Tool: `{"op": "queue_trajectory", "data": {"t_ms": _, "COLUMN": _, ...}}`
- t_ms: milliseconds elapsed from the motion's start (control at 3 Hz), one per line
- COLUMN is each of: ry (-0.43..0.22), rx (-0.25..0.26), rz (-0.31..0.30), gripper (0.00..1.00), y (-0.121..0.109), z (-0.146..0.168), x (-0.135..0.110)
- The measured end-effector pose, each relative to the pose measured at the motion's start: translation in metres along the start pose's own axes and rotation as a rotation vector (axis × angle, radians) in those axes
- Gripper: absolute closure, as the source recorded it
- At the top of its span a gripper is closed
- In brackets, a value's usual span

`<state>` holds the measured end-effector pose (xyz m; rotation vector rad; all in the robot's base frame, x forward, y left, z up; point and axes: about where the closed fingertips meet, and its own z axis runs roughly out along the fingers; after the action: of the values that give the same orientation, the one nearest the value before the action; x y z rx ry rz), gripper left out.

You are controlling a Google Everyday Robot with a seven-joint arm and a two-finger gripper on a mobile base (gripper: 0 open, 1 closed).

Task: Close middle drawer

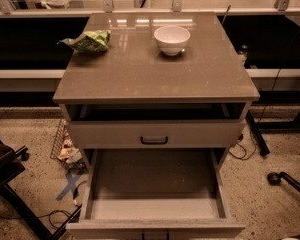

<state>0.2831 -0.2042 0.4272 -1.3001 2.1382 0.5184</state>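
The middle drawer (155,181) is pulled far out of the grey-beige cabinet, towards the bottom edge of the camera view. Its long box is empty, with a bare grey floor. Its front panel (190,229) runs along the bottom edge, with a small dark handle (155,236) at its centre. Above it, the upper drawer front (200,134) with a black handle (154,140) stands slightly out from the cabinet. My gripper is out of view.
On the cabinet top (155,74) stand a white bowl (172,39) and a green crumpled bag (87,41). A wire basket (60,141) and cables lie on the floor at left. A dark chair (5,169) stands at far left, and a caster leg (285,179) at right.
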Motion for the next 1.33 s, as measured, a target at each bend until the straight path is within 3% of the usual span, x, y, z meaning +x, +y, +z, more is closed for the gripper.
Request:
{"op": "queue_trajectory", "data": {"t_ms": 1000, "ry": -0.004, "rx": 0.002, "rz": -0.075, "gripper": 1.00, "y": -0.051, "z": 0.045, "x": -0.038}}
{"op": "queue_trajectory", "data": {"t_ms": 1333, "ry": -0.022, "rx": -0.013, "rz": -0.076, "gripper": 1.00, "y": -0.097, "z": 0.073, "x": -0.046}}
